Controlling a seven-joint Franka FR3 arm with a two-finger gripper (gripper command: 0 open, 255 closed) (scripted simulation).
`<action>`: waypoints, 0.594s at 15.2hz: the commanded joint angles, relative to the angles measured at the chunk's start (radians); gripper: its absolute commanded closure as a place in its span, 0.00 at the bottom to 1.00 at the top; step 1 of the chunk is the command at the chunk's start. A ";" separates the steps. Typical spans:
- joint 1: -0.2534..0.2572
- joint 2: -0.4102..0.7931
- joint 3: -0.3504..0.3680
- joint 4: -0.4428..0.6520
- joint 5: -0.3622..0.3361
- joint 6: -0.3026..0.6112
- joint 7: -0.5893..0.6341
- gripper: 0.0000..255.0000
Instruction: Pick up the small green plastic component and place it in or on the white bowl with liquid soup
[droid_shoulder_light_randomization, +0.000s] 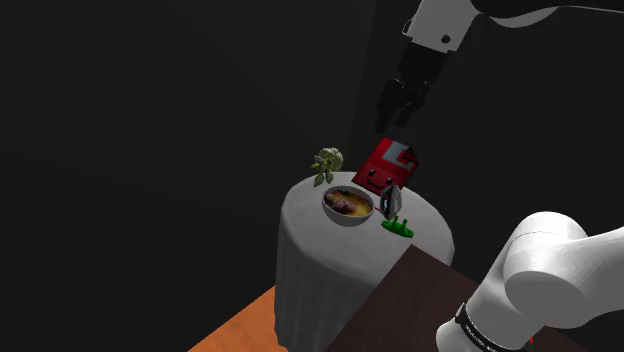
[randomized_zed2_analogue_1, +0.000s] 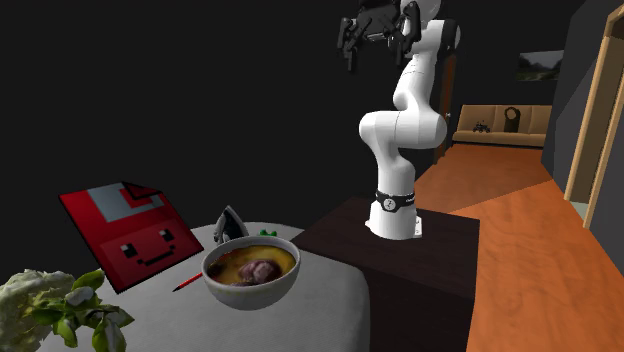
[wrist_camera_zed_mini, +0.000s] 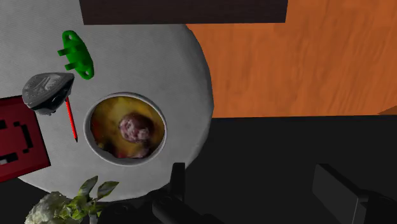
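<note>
The small green component (wrist_camera_zed_mini: 77, 55) lies flat on the round grey table (wrist_camera_zed_mini: 184, 70), also seen at the table's near edge in the shoulder view (droid_shoulder_light_randomization: 398, 227). The white bowl (wrist_camera_zed_mini: 125, 129) holds yellow soup with a purple lump; it sits mid-table (droid_shoulder_light_randomization: 347, 205) (randomized_zed2_analogue_1: 251, 272). A grey iron-shaped object (wrist_camera_zed_mini: 47, 90) stands between red floppy-disk-shaped item and green component. My black gripper (droid_shoulder_light_randomization: 398, 98) (randomized_zed2_analogue_1: 375, 30) hangs high above the table, open, with its two fingers (wrist_camera_zed_mini: 178, 181) wide apart and nothing between them.
A red floppy-disk-shaped item (droid_shoulder_light_randomization: 390, 165) leans at the table's back. A leafy plant (droid_shoulder_light_randomization: 326, 164) sits beside the bowl. A thin red stick (wrist_camera_zed_mini: 70, 119) lies by the iron. My dark stand (randomized_zed2_analogue_1: 400, 250) adjoins the table. Orange floor (wrist_camera_zed_mini: 299, 70) surrounds it.
</note>
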 joint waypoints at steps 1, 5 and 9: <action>0.000 0.000 0.000 0.000 0.000 0.000 0.000 0.00; -0.015 -0.025 -0.053 -0.122 -0.031 0.082 -0.068 0.00; -0.036 -0.030 -0.110 -0.229 -0.068 0.170 -0.137 0.00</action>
